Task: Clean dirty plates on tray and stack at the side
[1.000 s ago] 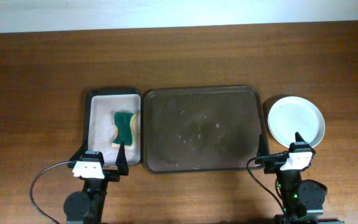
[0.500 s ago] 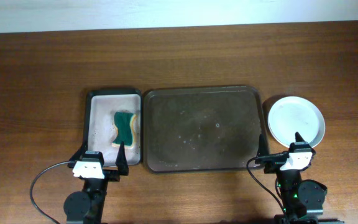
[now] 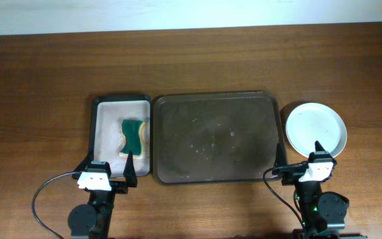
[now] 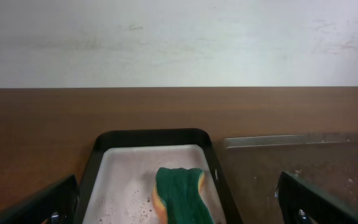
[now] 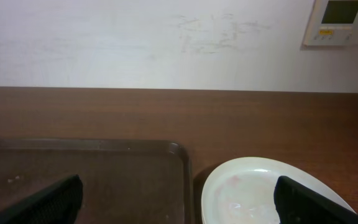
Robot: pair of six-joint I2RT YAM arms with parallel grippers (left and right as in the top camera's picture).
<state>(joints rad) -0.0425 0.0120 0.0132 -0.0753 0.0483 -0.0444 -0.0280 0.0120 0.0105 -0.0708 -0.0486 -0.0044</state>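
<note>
The dark brown tray (image 3: 213, 137) lies in the middle of the table with no plates on it, only small specks; it also shows in the right wrist view (image 5: 86, 174) and the left wrist view (image 4: 303, 162). A white plate sits right of the tray, plain white, also in the right wrist view (image 5: 260, 193); whether it is a single plate or the top of a stack I cannot tell. My left gripper (image 3: 107, 167) is open and empty at the near edge, just in front of the small tray. My right gripper (image 3: 299, 158) is open and empty, just in front of the plate.
A smaller black-rimmed tray (image 3: 102, 133) with a pale inside lies left of the brown tray and holds a green and yellow sponge (image 3: 132, 135), also in the left wrist view (image 4: 180, 194). A white wall runs behind the table.
</note>
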